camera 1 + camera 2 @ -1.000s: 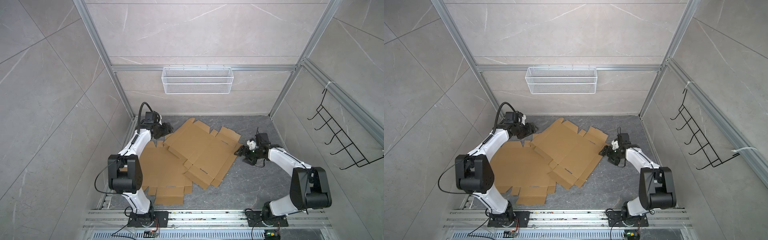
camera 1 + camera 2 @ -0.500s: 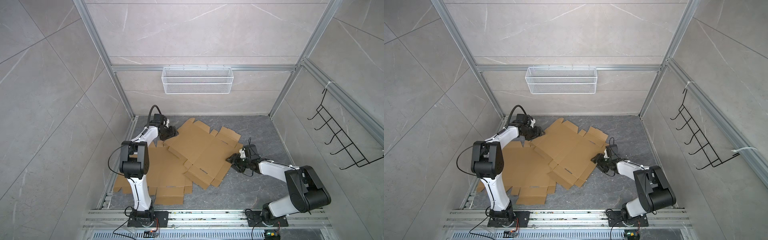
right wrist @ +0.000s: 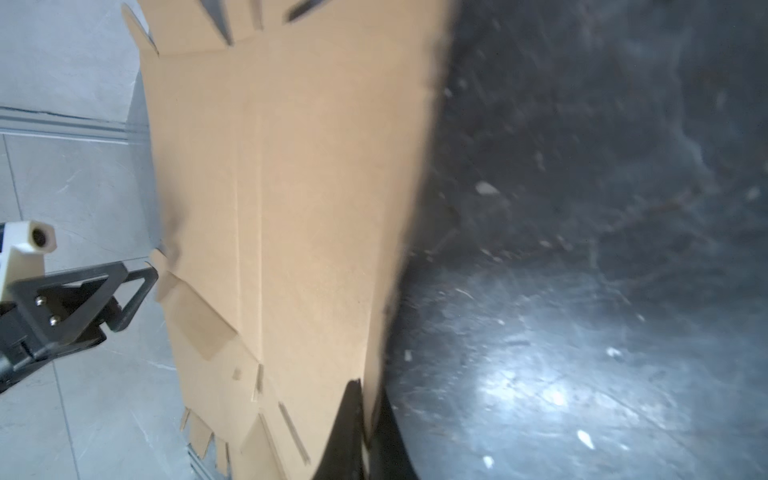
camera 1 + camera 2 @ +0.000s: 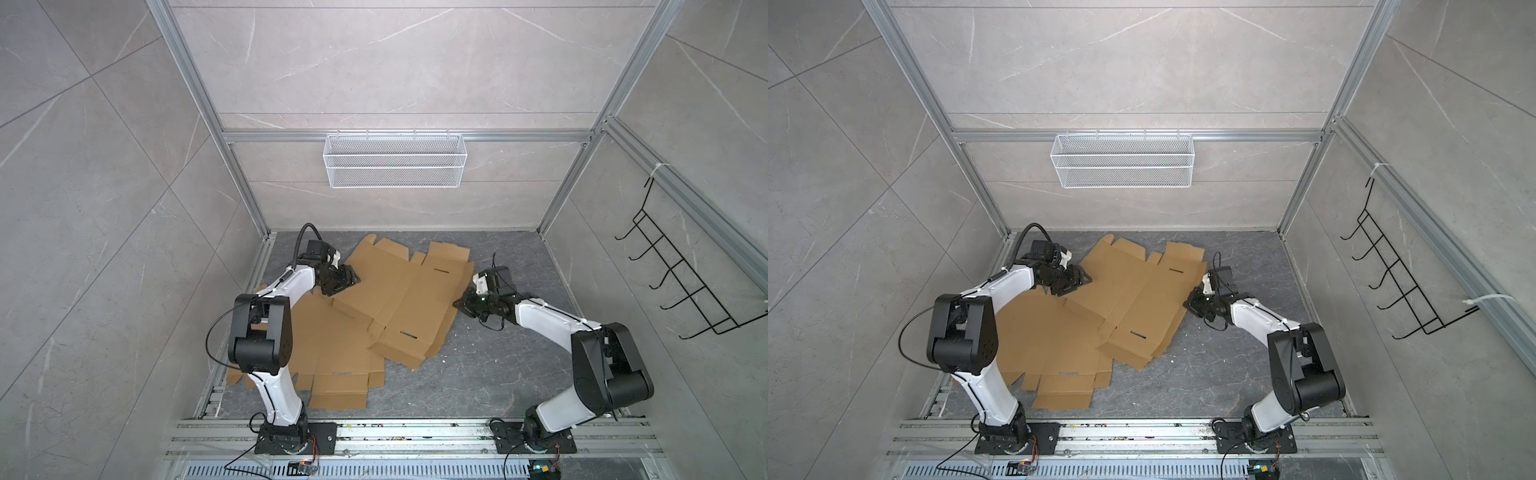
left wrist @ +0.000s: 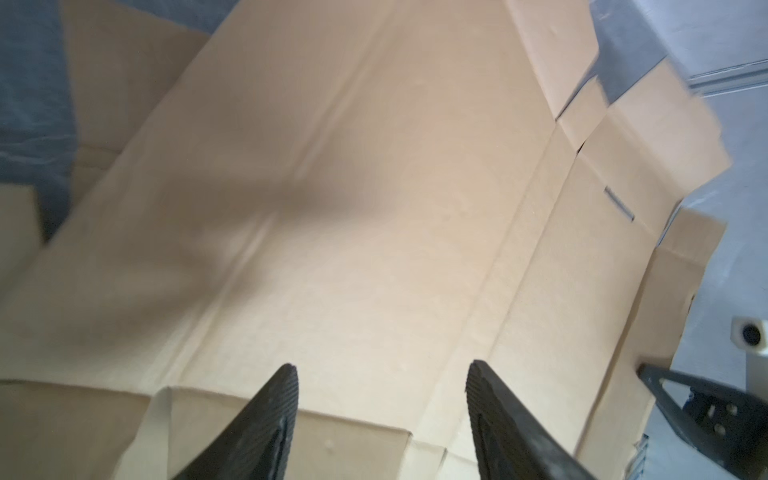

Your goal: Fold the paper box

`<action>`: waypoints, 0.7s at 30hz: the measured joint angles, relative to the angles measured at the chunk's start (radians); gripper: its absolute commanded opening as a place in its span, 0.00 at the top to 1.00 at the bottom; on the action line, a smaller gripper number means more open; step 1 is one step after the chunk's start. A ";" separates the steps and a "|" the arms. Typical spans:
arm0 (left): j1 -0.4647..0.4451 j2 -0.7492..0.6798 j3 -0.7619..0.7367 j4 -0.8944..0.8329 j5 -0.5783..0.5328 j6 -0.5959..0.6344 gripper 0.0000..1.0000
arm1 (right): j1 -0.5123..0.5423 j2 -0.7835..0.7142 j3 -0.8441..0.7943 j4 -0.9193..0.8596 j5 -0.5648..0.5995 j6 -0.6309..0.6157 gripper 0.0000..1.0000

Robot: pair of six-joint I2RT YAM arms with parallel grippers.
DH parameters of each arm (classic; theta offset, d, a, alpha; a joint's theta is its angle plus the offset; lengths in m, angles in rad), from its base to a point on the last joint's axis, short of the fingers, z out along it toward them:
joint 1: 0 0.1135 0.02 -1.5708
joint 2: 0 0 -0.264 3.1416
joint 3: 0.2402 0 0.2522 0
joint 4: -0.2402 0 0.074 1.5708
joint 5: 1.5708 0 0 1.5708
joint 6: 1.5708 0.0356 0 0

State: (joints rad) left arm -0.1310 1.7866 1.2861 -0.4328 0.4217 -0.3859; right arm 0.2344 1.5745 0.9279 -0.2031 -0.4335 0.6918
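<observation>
The paper box (image 4: 403, 299) (image 4: 1133, 299) is a flat brown cardboard blank lying on the dark floor in both top views, its left part resting on another blank. My right gripper (image 4: 459, 303) (image 4: 1188, 306) is at the box's right edge. In the right wrist view it (image 3: 368, 388) is shut, with the cardboard edge (image 3: 291, 208) pinched between its fingers. My left gripper (image 4: 348, 279) (image 4: 1079, 281) is at the box's left edge. In the left wrist view it (image 5: 380, 372) stands open over the cardboard (image 5: 353, 187), holding nothing.
A second flat cardboard blank (image 4: 328, 357) lies under the box towards the front left. A white wire basket (image 4: 395, 160) hangs on the back wall and a black hook rack (image 4: 681, 291) on the right wall. Bare grey floor (image 4: 498, 365) lies at the front right.
My right gripper has gone from open to shut on the box's right edge. My left gripper has moved right to the box's left edge, and its jaws have narrowed a little.
</observation>
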 measured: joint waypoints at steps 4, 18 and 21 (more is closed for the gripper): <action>0.005 -0.127 0.041 -0.055 -0.001 0.007 0.29 | -0.013 0.015 0.131 -0.180 -0.063 -0.164 0.97; -0.108 -0.221 0.195 -0.144 -0.002 0.051 0.28 | -0.077 0.184 0.553 -0.818 0.073 -0.589 0.95; -0.186 -0.213 0.172 -0.119 -0.008 0.051 0.28 | -0.062 0.259 0.614 -0.883 0.247 -0.616 0.96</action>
State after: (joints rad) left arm -0.3172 1.5734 1.4586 -0.5522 0.4141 -0.3347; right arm 0.1726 1.8339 1.5421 -1.0859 -0.1867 0.0761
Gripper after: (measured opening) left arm 0.719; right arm 0.056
